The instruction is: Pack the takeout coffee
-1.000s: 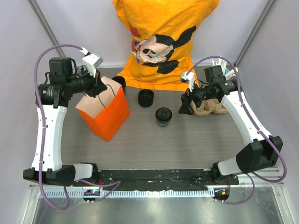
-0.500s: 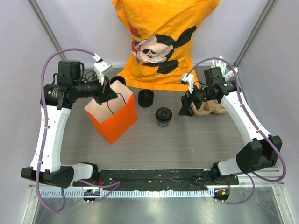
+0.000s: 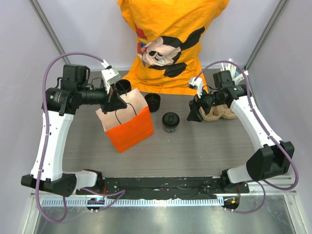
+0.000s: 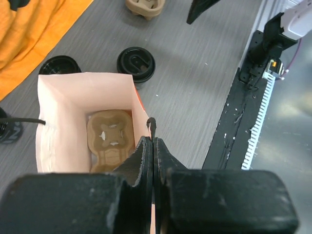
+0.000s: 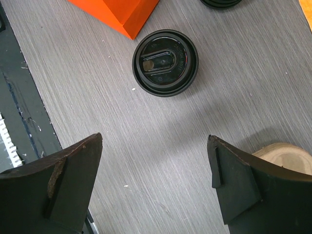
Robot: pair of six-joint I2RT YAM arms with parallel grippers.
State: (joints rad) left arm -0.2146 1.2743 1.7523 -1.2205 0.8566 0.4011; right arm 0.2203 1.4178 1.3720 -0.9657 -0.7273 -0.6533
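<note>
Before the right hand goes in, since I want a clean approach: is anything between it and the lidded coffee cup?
Nothing visible. Only bare table lies between the open right hand and the takeout coffee; the orange bag stands beyond the cup.

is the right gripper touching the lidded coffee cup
Apart. The right wrist view shows bare table between the open fingers of the right gripper and the coffee cup.

No legible text; lettering atop the takeout coffee (image 5: 165, 62) is unreadable.
</note>
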